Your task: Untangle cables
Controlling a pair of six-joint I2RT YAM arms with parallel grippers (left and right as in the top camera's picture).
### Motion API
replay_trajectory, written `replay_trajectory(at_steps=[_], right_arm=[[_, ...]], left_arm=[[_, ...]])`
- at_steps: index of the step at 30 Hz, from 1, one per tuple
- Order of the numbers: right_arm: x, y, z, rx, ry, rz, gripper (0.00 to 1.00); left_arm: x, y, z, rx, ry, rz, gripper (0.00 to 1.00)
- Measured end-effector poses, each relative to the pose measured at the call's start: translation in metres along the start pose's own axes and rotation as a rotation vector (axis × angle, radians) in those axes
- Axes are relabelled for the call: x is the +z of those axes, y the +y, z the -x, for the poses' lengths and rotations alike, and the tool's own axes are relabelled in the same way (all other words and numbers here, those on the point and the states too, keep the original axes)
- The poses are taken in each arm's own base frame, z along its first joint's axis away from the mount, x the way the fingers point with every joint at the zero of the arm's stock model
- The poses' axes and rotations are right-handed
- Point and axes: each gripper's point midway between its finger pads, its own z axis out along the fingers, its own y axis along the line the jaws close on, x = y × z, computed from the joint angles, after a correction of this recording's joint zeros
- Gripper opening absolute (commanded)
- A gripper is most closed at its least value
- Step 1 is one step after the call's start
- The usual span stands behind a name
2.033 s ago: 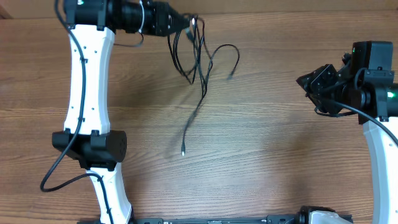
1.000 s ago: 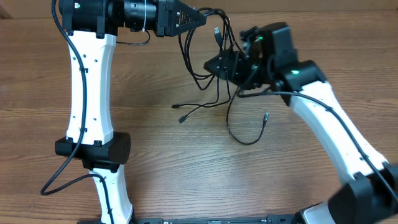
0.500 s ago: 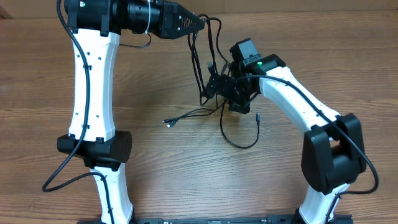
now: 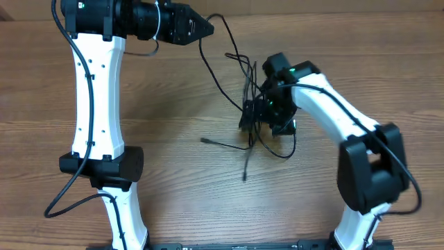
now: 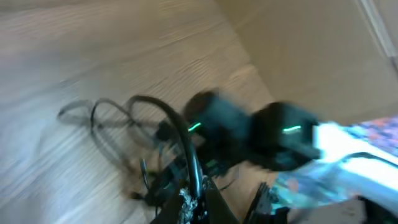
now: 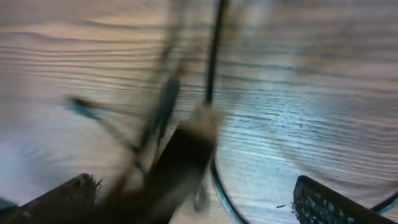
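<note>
Since the earliest view the right arm (image 4: pixel 333 110) has swung in from the table's (image 4: pixel 388 48) right edge to the middle, and the cables (image 4: pixel 250 82) have been drawn out of a tight hanging bunch into longer lines.

Places below are given from the right gripper (image 4: pixel 252 114). The left arm (image 4: pixel 97 90) stands well to its left. The left gripper (image 4: pixel 202 28) sits up and to the left, well apart, clenched on a bend partway along a cable. A strand runs from there down to the right gripper, where the crossings bunch. Its jaws stand wide apart with blurred strands between them, grasping nothing I can make out. A loop lies on the wood just below and right of it. One plug (image 4: pixel 205 140) rests to the lower left and another (image 4: pixel 244 178) straight below.

These cords look light, limp and slick, so they should follow any tug and slip in a loose pinch. I would take one strand just beside the crossings, or behind a plug, not the whole bunch, and pull gently.
</note>
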Motion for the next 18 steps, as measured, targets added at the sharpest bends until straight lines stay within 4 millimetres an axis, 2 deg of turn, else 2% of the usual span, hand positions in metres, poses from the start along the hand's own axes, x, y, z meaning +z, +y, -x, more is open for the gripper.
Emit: replay_trajectory(at_steps=[4,7,10,13,18], right_arm=[[-0.035,0.013,0.005,-0.057,-0.09,0.054,1.0],[-0.039,0.013,0.006,-0.069,-0.106,0.051,1.0],[-0.04,0.002,0.016,-0.044,-0.156,-0.021,1.0],[-0.042,-0.012,0.024,0.007,-0.2,-0.098,1.0],[-0.047,-0.036,0.028,0.051,-0.243,-0.231,1.0]], left_arm=[[-0.001,0.015,-0.012,-0.048,0.043,0.094,0.17],[-0.001,0.028,-0.02,-0.073,0.072,0.177,0.26],[-0.003,0.041,-0.029,-0.088,0.107,0.274,0.3],[-0.001,0.046,-0.035,-0.088,0.134,0.331,0.43],[0.004,0.048,-0.039,-0.069,0.159,0.389,0.49]])
